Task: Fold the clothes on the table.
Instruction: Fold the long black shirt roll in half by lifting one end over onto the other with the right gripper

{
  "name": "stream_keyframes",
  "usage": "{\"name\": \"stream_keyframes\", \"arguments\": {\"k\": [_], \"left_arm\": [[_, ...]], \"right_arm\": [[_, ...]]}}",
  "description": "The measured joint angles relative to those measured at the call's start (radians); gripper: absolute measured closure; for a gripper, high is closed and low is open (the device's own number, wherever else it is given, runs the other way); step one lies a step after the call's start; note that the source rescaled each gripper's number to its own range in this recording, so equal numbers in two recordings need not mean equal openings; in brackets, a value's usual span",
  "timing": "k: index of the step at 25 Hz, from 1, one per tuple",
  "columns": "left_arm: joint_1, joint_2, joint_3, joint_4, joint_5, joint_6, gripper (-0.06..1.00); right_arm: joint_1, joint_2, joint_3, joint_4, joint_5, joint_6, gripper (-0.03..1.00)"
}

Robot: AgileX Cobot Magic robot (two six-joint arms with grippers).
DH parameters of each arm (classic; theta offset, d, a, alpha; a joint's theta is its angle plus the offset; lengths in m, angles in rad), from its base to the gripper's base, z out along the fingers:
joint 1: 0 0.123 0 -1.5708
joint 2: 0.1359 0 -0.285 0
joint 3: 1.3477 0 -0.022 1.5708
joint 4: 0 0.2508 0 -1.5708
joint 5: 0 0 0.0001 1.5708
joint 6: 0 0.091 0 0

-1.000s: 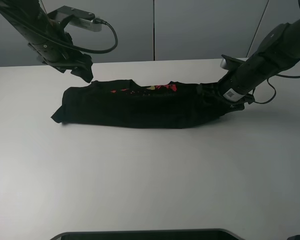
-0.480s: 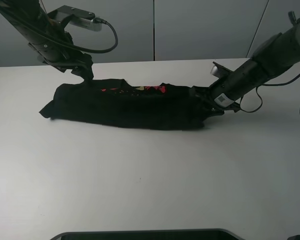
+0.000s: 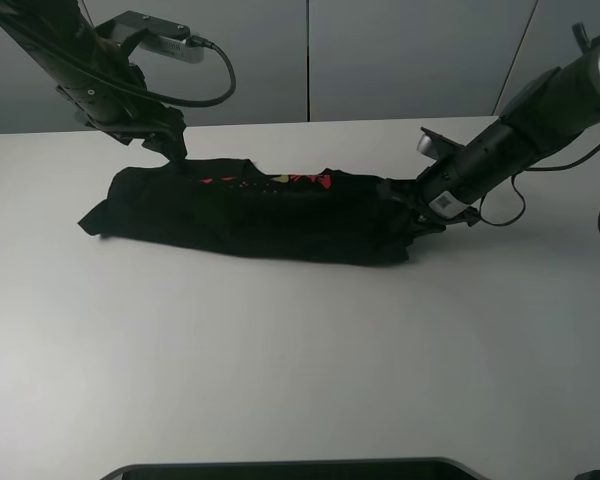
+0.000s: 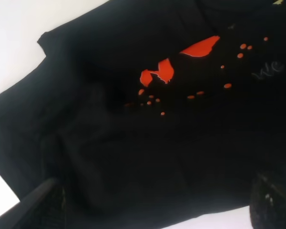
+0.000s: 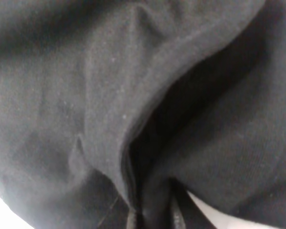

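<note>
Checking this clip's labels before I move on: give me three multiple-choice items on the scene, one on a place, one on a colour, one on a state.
1. Where does the right gripper meet the T-shirt?
A. the end on the right of the high view
B. its middle
C. the end on the left of the high view

2. What colour is the largest print patch in the left wrist view?
A. green
B. red
C. white

3. How does the left gripper stand?
A. shut on a sleeve
B. open, holding nothing
C. shut on the collar

Answers:
1 A, the cloth bunches around it at that end.
2 B, the patch is red-orange on black.
3 B, its fingertips show wide apart.
</note>
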Motion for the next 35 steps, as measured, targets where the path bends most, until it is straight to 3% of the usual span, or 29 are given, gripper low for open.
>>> {"name": "stream_keyframes", "arguments": {"k": [4, 8, 12, 17, 21, 28, 35], "left_arm": [[0.000, 0.000, 0.000, 0.010, 0.023, 0.000, -0.06], [0.000, 0.000, 0.000, 0.015, 0.038, 0.000, -0.06], [0.000, -0.014, 0.000, 0.016, 0.040, 0.000, -0.06], [0.000, -0.036, 0.000, 0.018, 0.044, 0.000, -0.06], [0.000, -0.038, 0.000, 0.018, 0.046, 0.000, -0.06], [0.000, -0.038, 0.000, 0.016, 0.046, 0.000, -0.05], [0.000, -0.095, 0.000, 0.016, 0.038, 0.000, 0.17]], "right_arm": [[-0.005, -0.055, 0.002, -0.289, -0.033, 0.269, 0.88], [-0.072, -0.125, 0.010, -0.605, -0.054, 0.489, 0.88], [-0.166, -0.243, 0.005, -0.730, -0.037, 0.561, 0.88], [-0.210, -0.399, -0.039, -0.754, 0.033, 0.568, 0.88], [-0.175, -0.483, -0.063, -0.663, 0.080, 0.500, 0.88], [0.045, -0.497, -0.067, -0.526, 0.085, 0.460, 0.88], [0.229, -0.388, -0.069, -0.405, -0.030, 0.453, 0.88]]}}
